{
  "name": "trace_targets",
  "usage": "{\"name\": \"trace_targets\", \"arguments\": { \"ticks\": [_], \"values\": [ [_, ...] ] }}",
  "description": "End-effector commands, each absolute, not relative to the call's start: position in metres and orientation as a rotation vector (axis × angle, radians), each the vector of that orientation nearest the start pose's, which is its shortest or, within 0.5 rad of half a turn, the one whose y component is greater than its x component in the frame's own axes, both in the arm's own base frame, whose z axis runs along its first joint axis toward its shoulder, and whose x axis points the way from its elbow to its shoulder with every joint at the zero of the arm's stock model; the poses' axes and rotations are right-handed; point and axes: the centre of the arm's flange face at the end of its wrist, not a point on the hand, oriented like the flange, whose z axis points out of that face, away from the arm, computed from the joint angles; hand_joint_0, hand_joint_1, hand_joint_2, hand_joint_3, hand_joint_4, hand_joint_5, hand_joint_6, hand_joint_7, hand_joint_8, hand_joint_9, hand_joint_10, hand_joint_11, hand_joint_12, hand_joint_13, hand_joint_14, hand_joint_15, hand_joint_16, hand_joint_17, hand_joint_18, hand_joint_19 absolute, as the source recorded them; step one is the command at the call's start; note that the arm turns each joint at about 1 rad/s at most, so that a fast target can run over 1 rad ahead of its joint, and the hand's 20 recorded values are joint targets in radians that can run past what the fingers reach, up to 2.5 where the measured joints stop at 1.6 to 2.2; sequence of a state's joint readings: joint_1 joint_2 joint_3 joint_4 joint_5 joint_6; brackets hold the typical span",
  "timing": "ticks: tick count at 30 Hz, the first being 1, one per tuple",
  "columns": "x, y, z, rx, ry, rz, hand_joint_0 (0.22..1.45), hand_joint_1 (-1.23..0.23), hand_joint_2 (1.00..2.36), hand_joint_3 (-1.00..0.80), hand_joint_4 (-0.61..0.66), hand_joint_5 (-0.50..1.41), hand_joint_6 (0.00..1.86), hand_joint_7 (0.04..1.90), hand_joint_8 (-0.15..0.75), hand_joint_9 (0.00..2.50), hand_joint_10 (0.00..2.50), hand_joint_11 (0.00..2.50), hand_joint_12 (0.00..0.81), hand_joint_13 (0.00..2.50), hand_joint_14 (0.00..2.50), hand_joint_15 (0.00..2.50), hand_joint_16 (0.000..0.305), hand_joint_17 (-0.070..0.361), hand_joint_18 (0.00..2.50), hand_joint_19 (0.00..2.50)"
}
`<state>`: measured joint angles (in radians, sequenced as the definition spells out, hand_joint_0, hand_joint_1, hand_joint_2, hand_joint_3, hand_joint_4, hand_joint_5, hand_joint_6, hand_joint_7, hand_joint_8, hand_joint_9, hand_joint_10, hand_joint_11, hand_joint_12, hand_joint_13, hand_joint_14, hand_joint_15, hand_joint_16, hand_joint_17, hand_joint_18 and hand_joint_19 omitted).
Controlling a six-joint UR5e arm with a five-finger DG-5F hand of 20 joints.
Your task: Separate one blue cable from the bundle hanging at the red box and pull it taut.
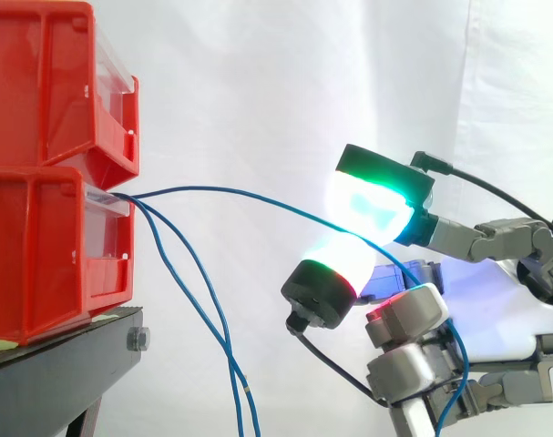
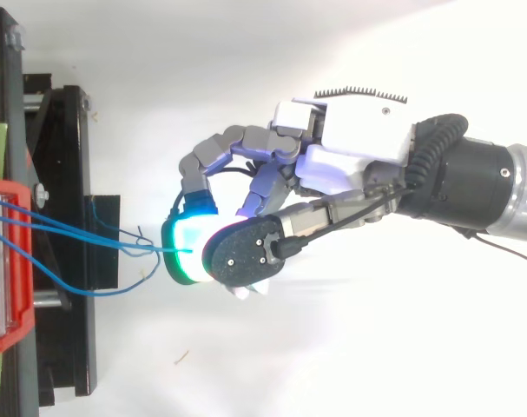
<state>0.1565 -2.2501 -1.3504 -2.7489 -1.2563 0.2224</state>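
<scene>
Behind everything, a white curtain (image 1: 258,91). From the right edge of the top view, the grey and black robot arm (image 2: 493,187), reaching left towards the bins. At the left of the side view, a black stand (image 1: 57,364) carrying two stacked bins: upper red bin (image 1: 39,82) directly on top of the lower red bin (image 1: 39,255), both open fronts facing right.

Right of the bins and well apart from them, the robot hand (image 2: 354,143), fingers curled inward. Two glowing fingertip pads (image 1: 372,205) pressed towards each other, the upper one green and white, the lower one white with a red and green band. Pinched between them, one blue cable (image 1: 249,193).

Starting at the front lip of the lower red bin, running right in a shallow arc to the pads, not quite straight. Past the pads, trailing down beside the lower fingers of the robot hand.

From the same spot on the bin lip, two more blue cables (image 1: 203,309), hanging slack, dropping down and to the right, close together and crossing near the bottom edge of the side view. Clear of the robot hand, with a wide gap between them and the pinched cable.

On the end face of the stand, just under the lower bin, a small bolt (image 1: 138,340).
</scene>
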Motion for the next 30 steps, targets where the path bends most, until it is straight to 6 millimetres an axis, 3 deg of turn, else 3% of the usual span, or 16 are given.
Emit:
{"name": "trace_targets", "arguments": {
  "ticks": [1,8,15,17,20,22,27,28,29,30],
  "values": [
    [0.7236,-0.052,0.2137,1.467,1.015,1.21,0.82,-0.86,1.01,-0.39,-0.22,-0.2,0.9,1.35,0.348,1.29,0.02,1.14,0.348,1.24,0.03,1.04,0.034,0.077,0.98,0.74],
    [0.7236,-0.052,0.2137,1.467,1.015,1.21,0.83,-0.86,1.01,-0.38,-0.21,-0.2,0.9,1.36,0.339,1.32,0.02,1.2,0.328,1.38,0.02,1.51,0.037,0.084,1.06,0.89],
    [0.7232,-0.0522,0.213,1.468,1.014,1.208,0.83,-0.86,1.01,-0.38,-0.2,-0.2,0.9,1.35,0.334,1.35,0.02,1.27,0.328,1.44,0.03,1.79,0.038,0.085,1.09,0.96],
    [0.7232,-0.0522,0.213,1.468,1.014,1.208,0.83,-0.86,1.01,-0.38,-0.2,-0.2,0.9,1.35,0.328,1.36,0.02,1.3,0.328,1.39,0.34,1.78,0.038,0.084,1.09,1.01],
    [0.7232,-0.0522,0.213,1.468,1.014,1.208,0.83,-0.87,1.01,-0.38,-0.2,-0.2,0.9,1.35,0.327,1.36,0.01,1.32,0.324,1.34,0.57,1.75,0.037,0.084,1.1,1.01],
    [0.7236,-0.0521,0.2137,1.467,1.013,1.209,0.83,-0.87,1.01,-0.38,-0.2,-0.2,0.9,1.35,0.324,1.38,0.01,1.35,0.326,1.28,0.96,1.65,0.038,0.084,1.12,1.05],
    [0.7232,-0.0522,0.213,1.468,1.014,1.208,0.83,-0.87,1.01,-0.38,-0.2,-0.2,0.9,1.35,0.312,1.42,0.01,1.47,0.334,1.25,1.15,1.68,0.037,0.083,1.15,1.13],
    [0.7232,-0.0522,0.213,1.468,1.014,1.208,0.83,-0.87,1.01,-0.38,-0.19,-0.2,0.9,1.35,0.295,1.45,0.0,1.61,0.333,1.21,1.38,1.64,0.035,0.08,1.19,1.22],
    [0.7236,-0.0521,0.2137,1.467,1.013,1.209,0.83,-0.87,1.01,-0.37,-0.19,-0.2,0.9,1.35,0.29,1.48,0.03,1.69,0.331,1.19,1.46,1.63,0.035,0.08,1.2,1.24],
    [0.7236,-0.0521,0.2137,1.467,1.013,1.209,0.83,-0.87,1.01,-0.36,-0.19,-0.2,0.9,1.35,0.276,1.46,0.24,1.69,0.333,1.17,1.58,1.63,0.036,0.08,1.22,1.27]
  ]
}}
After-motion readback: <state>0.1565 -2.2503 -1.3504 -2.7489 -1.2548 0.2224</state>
